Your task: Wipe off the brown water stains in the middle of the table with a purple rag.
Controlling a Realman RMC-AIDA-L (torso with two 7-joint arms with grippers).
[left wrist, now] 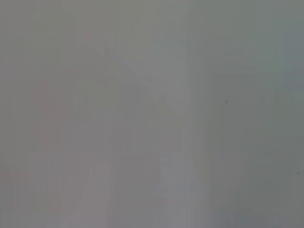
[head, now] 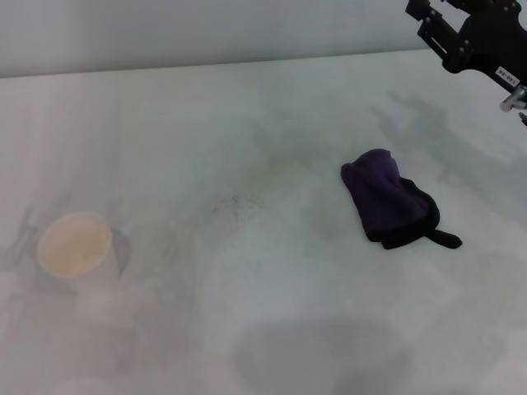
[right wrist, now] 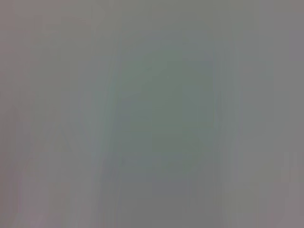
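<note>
- Lying bunched on the table (head: 272,329), the purple rag (head: 387,200) sits free, well apart from a paper cup (head: 74,244).
- Right pincer (head: 473,37) hovers at the far right; it is part open.

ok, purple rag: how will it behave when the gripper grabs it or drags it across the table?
The purple rag lies as a soft crumpled bundle, so it will probably sag and unfold rather than lift stiffly. Its black strap tail will likely dangle or trail. Pushed over the table, it should bunch up, not roll.
</note>
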